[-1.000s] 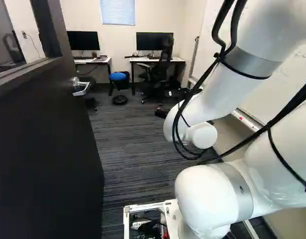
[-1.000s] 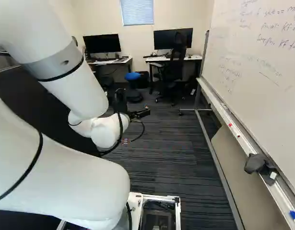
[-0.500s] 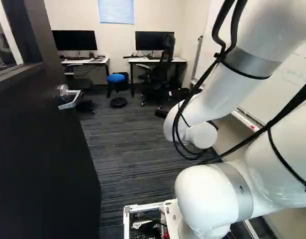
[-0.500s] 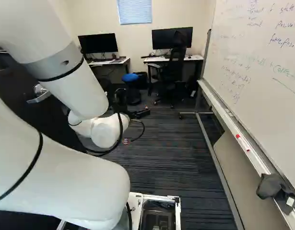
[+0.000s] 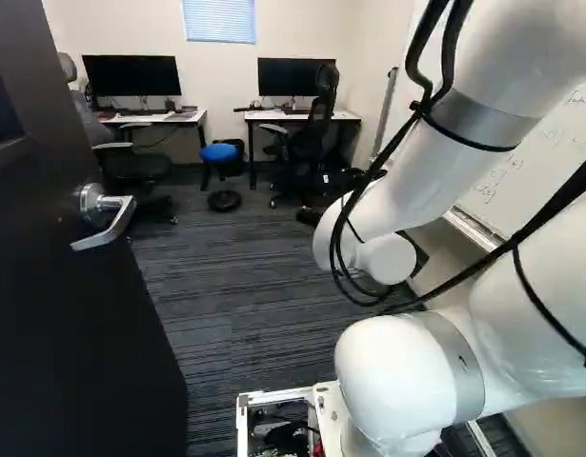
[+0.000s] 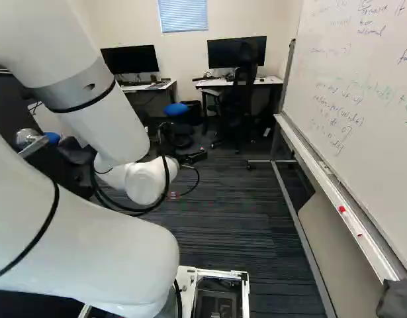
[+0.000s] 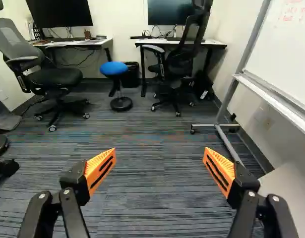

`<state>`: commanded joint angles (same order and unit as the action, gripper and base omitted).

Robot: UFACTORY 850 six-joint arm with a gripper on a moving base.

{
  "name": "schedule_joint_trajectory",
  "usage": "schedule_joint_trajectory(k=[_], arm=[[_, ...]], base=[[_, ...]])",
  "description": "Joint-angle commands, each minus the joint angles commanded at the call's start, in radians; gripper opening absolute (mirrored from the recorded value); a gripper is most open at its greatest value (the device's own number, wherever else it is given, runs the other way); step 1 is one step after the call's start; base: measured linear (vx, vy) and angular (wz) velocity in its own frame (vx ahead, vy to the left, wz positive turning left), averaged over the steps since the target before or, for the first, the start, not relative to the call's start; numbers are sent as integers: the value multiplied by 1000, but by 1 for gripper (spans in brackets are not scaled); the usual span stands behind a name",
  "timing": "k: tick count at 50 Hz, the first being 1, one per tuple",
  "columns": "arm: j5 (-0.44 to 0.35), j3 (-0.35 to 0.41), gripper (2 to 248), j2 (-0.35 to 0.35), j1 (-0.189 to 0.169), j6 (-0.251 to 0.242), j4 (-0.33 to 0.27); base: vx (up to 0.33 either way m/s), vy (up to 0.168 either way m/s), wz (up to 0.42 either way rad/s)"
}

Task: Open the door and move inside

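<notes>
One bent white arm (image 6: 110, 129) points its spread gripper (image 6: 202, 156) ahead.

A dark door (image 5: 54, 333) with silver lever (image 5: 109, 231) stands open.

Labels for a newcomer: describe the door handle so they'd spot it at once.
Find the dark door filling the left of the left base view. Near its free edge, beside the office chair visible beyond, a round plate carries the lever handle. Shiny silver and bent, it stands out from the door's dark face and the dark chair.
</notes>
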<state>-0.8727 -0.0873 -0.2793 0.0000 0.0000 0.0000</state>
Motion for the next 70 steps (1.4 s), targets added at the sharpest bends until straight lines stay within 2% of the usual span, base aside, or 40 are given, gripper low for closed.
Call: schedule_joint_trajectory(k=[70], arm=[[0, 0, 247, 0, 0, 0, 0]], base=[[199, 3, -4]])
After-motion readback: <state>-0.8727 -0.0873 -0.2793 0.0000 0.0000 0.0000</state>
